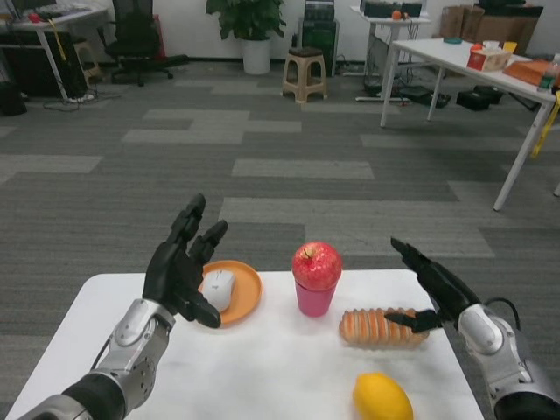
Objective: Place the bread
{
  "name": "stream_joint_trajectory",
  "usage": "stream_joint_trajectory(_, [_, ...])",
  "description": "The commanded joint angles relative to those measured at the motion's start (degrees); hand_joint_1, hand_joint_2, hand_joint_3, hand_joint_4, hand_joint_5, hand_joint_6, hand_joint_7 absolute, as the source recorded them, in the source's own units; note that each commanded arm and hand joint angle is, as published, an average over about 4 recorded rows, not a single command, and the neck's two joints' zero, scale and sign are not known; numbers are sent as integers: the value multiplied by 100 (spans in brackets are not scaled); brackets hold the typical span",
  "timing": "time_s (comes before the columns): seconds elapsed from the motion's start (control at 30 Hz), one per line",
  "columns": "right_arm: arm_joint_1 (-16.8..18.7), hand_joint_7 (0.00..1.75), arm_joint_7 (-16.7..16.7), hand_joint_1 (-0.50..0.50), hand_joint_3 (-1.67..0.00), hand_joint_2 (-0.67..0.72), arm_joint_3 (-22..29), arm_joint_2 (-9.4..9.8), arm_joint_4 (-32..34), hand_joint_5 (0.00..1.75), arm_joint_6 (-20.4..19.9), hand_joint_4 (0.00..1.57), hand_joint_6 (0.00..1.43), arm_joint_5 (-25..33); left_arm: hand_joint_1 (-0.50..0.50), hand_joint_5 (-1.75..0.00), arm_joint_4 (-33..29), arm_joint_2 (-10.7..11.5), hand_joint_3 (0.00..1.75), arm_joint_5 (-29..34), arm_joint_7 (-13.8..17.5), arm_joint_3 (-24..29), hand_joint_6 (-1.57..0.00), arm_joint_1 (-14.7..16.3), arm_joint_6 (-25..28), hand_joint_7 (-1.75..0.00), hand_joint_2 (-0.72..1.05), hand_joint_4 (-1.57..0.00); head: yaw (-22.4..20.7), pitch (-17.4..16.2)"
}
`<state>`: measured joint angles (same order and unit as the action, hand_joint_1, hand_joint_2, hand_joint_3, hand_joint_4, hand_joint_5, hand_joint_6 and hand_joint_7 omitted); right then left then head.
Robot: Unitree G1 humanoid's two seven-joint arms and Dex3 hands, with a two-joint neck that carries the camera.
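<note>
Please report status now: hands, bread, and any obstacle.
Left hand open, raised beside orange plate. Right hand open, fingertips at bread, no grip yet. Pink cup with red fruit stands between bread and plate.

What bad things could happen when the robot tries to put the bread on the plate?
1. The orange plate already holds a white mouse, so the bread might land on it or slide off.
2. A pink cup with a red fruit balanced on top stands between bread and plate; a passing arm could topple it.
3. The right hand touches only the bread's end, so it might slip.
</note>
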<state>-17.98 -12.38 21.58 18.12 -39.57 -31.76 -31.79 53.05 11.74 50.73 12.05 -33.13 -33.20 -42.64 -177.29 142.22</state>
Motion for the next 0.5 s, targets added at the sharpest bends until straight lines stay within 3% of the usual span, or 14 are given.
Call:
stream_joint_trajectory(0.03, [53, 0, 177, -38, -56, -45, 92, -282, -42, 0, -346, 0, 0, 1116, 50, -41, 80, 3, 9, 16, -1, 8, 0, -86, -34, 0, -46, 0, 2, -6])
stream_joint_trajectory(0.17, [71, 0, 188, -38, -58, -48, -576, -379, -94, 0, -234, 0, 0, 2538, 50, -41, 100, -10, 9, 16, -1, 0, 0, -113, -34, 0, -46, 0, -35, -12])
stream_joint_trajectory(0.33, [203, 0, 493, -39, -63, -48, -1088, -528, 378, 0, -260, 0, 0, 3091, 50, -41, 93, -27, 9, 10, -1, 8, 0, -117, -34, 0, -46, 0, -46, -29])
stream_joint_trajectory(0.5, [262, 0, 777, -42, -56, -41, -1209, -728, 802, 0, -372, 0, 0, 3247, 50, -41, 95, -32, 9, 7, -1, 8, 0, -121, -34, 0, -46, 0, -30, -32])
